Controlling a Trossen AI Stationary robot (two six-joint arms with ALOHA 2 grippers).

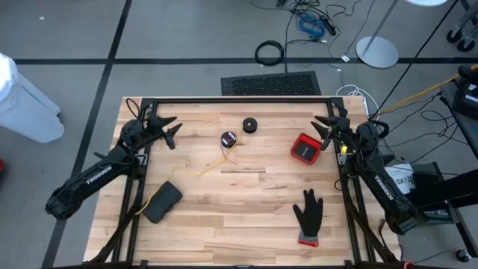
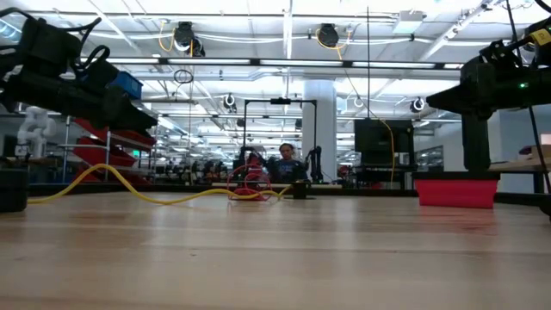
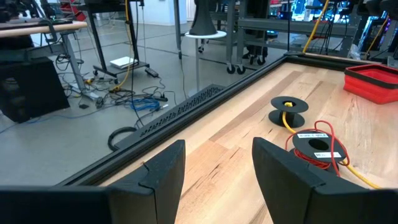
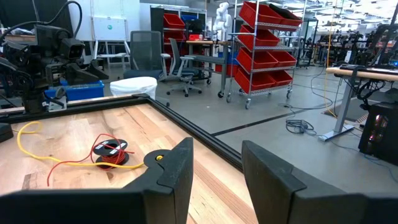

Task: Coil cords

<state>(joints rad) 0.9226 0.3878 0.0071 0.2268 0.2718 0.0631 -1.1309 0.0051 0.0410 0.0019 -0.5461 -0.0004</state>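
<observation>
From above, the wooden surface (image 1: 246,202) carries both cords near its far middle. The red cord (image 1: 228,140) is bunched around its small black spool, a little toward eleven o'clock from the centre. The second black spool (image 1: 249,125) sits just beyond it, toward one o'clock from the red bundle, close by; whether the two touch I cannot tell. The yellow cord (image 1: 213,164) trails loose from the spools toward seven o'clock, running across the boards to a dark pouch-like object (image 1: 163,203) lying near the left front.

The left gripper (image 1: 166,127) hangs over the far-left corner, at about ten o'clock, with its jaws spread and nothing between them; its wrist camera looks past the two dark fingers (image 3: 163,171) toward the spools. The right gripper (image 1: 328,127) hangs over the far-right edge, at about two o'clock, jaws likewise parted and empty.

A red tray (image 1: 305,149) with a dark inside rests just beside the right gripper, toward the centre. A black glove (image 1: 308,215) with a red cuff lies flat near the front right, at about five o'clock, well apart from the cords.

Seen level across the boards, the yellow cord arcs low over the wood, though the tangle at its far end is hard to make out there.
</observation>
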